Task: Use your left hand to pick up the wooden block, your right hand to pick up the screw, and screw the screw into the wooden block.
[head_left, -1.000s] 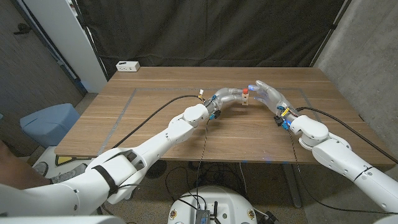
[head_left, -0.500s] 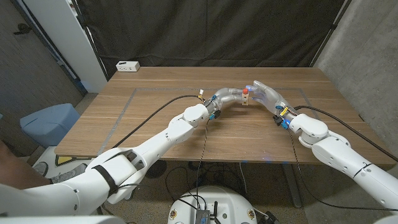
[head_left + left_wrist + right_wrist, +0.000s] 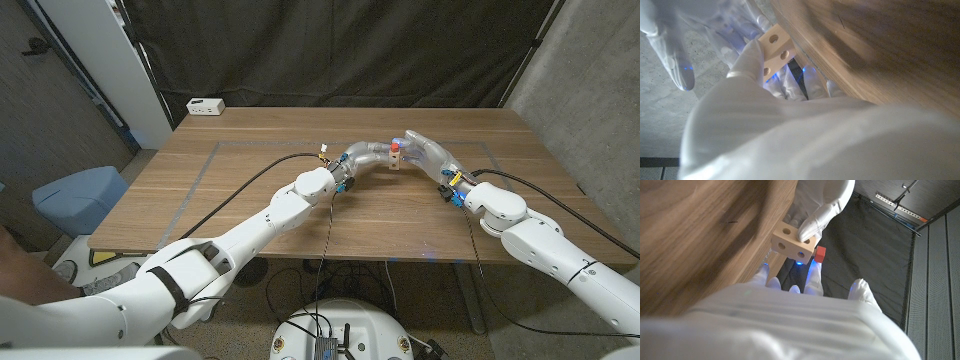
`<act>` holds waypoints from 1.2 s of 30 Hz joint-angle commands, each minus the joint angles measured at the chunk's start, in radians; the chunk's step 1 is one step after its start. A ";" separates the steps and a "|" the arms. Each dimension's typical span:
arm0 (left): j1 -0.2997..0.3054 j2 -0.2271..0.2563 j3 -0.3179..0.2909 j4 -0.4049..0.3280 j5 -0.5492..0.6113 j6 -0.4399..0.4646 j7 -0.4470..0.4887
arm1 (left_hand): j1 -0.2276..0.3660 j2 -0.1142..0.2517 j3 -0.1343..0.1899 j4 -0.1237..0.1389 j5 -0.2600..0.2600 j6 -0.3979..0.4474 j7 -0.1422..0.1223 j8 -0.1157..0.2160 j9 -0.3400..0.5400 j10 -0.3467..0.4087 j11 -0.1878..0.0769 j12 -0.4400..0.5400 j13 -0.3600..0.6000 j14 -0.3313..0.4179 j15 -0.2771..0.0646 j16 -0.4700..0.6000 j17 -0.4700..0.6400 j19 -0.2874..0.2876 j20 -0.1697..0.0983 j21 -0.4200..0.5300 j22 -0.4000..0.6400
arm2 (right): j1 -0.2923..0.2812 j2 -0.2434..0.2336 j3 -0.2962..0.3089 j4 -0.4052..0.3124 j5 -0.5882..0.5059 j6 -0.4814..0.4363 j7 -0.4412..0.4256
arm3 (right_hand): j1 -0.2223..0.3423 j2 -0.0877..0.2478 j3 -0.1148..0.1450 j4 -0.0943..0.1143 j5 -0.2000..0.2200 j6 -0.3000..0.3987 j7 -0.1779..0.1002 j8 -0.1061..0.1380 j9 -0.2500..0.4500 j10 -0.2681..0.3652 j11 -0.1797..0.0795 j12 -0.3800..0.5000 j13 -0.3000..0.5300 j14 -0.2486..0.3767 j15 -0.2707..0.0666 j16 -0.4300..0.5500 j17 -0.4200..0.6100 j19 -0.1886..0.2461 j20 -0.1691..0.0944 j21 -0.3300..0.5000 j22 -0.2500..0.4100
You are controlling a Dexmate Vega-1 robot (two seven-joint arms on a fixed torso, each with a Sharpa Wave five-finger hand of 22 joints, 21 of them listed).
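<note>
1. Blue bin (image 3: 78, 195): on the floor off the table's left edge, about 9 o'clock from the table's centre.
2. White column (image 3: 100, 60): upright at 10 o'clock, beyond the table's left far corner.
3. White power strip (image 3: 207, 106): lies on the far left corner of the table, 11 o'clock.
4. Wooden table (image 3: 250, 150): brown plank top with a faint pale rectangle marked on it; black curtain (image 3: 340, 50) behind at 12 o'clock, grey wall (image 3: 590, 90) at 2 o'clock.
5. Left hand (image 3: 362, 157): reaches in from 7 o'clock to the table's middle, a black cable trailing along the arm. Its fingers are wrapped on the wooden block (image 3: 397, 161), with one fingertip pressed on the block's holed face in the right wrist view (image 3: 812, 227).
6. Wooden block: pale, with round holes in its faces (image 3: 776, 50); it is held between the two hands just right of the table's centre. It does not touch the tabletop.
7. Screw (image 3: 397, 147): red-headed, standing at the top of the block; the red head shows beside the block's edge in the right wrist view (image 3: 820, 254).
8. Right hand (image 3: 425, 152): comes in from 4 o'clock, fingers extended toward the block and screw, just beside the left hand. It does not pinch the screw.
</note>
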 commanded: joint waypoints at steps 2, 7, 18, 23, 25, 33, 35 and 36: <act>0.001 -0.001 0.000 0.000 -0.002 0.001 -0.001 | -0.078 0.093 0.068 0.065 0.004 0.037 0.028 0.006 0.002 0.014 0.001 0.042 0.151 0.005 -0.052 0.003 0.004 0.005 0.007 0.007 0.002 | 0.001 -0.004 0.000 -0.002 0.003 0.000 0.000 | -0.006 0.002 0.003 0.003 0.005 0.017 -0.004 0.007 0.004 -0.030 -0.004 0.006 0.002 -0.094 -0.002 0.005 0.002 -0.002 0.003 0.007 0.001; -0.001 -0.002 0.000 0.003 -0.001 -0.002 -0.002 | -0.078 0.095 0.068 0.066 0.004 0.037 0.028 0.006 0.002 0.012 0.001 0.041 0.151 0.004 -0.052 0.004 0.005 0.005 0.007 0.007 0.002 | -0.003 -0.004 0.003 -0.001 0.006 0.004 -0.001 | -0.006 0.002 0.003 0.003 0.005 0.020 -0.004 0.008 0.005 -0.026 -0.002 0.008 0.002 -0.093 -0.003 0.006 0.001 -0.002 0.003 0.008 0.001; 0.000 -0.003 0.000 0.001 -0.002 -0.001 -0.001 | -0.078 0.093 0.069 0.065 0.004 0.038 0.029 0.006 0.002 0.012 0.001 0.041 0.151 0.006 -0.053 0.003 0.004 0.005 0.006 0.007 0.002 | -0.014 -0.001 0.007 -0.001 0.011 0.007 -0.011 | -0.005 0.005 0.005 0.002 0.006 0.031 0.000 0.012 0.007 -0.018 -0.004 0.011 0.002 -0.088 -0.004 0.009 0.000 0.003 0.004 0.011 0.001; 0.004 0.001 -0.001 -0.007 -0.001 0.004 0.003 | -0.078 0.094 0.069 0.066 0.004 0.035 0.029 0.005 0.002 0.011 0.001 0.041 0.150 0.005 -0.052 0.003 0.005 0.005 0.007 0.007 0.002 | -0.023 0.003 0.012 0.000 0.019 0.015 -0.013 | -0.004 0.007 0.007 0.001 0.006 0.038 0.003 0.015 0.008 -0.013 -0.007 0.013 0.002 -0.086 -0.007 0.010 -0.001 0.009 0.009 0.013 0.001; 0.006 0.002 -0.001 -0.009 -0.002 0.005 0.004 | -0.078 0.094 0.069 0.066 0.004 0.035 0.028 0.005 0.002 0.011 0.001 0.041 0.150 0.005 -0.052 0.003 0.005 0.005 0.007 0.007 0.002 | -0.026 0.002 0.014 -0.001 0.019 0.017 -0.014 | -0.004 0.008 0.007 0.001 0.006 0.040 0.003 0.016 0.008 -0.012 -0.006 0.013 0.002 -0.085 -0.007 0.011 -0.001 0.010 0.010 0.013 0.001; 0.008 0.004 -0.002 -0.012 -0.003 0.006 0.004 | -0.078 0.094 0.069 0.065 0.004 0.035 0.029 0.005 0.002 0.011 0.002 0.041 0.150 0.005 -0.052 0.003 0.005 0.006 0.007 0.007 0.002 | -0.035 0.002 0.017 -0.011 0.023 0.013 -0.023 | -0.003 0.009 0.008 0.000 0.007 0.048 0.004 0.018 0.009 -0.002 -0.007 0.017 0.002 -0.081 -0.009 0.012 -0.001 0.013 0.012 0.014 0.001; 0.008 0.005 -0.002 -0.013 -0.003 0.005 0.003 | -0.078 0.094 0.069 0.065 0.004 0.036 0.028 0.006 0.002 0.012 0.002 0.042 0.150 0.005 -0.052 0.003 0.005 0.006 0.007 0.007 0.002 | -0.038 0.000 0.019 -0.014 0.023 0.011 -0.027 | -0.002 0.009 0.009 0.000 0.007 0.053 0.006 0.020 0.010 0.000 -0.008 0.017 0.002 -0.081 -0.008 0.012 -0.002 0.015 0.012 0.015 0.001; 0.009 0.005 -0.002 -0.013 -0.003 0.006 0.004 | -0.079 0.094 0.069 0.066 0.004 0.037 0.028 0.006 0.002 0.012 0.001 0.042 0.150 0.005 -0.052 0.003 0.005 0.006 0.006 0.007 0.002 | -0.040 0.000 0.020 -0.016 0.023 0.012 -0.028 | -0.002 0.009 0.009 0.000 0.007 0.054 0.005 0.020 0.010 0.002 -0.007 0.017 0.002 -0.080 -0.009 0.013 -0.002 0.016 0.012 0.015 0.001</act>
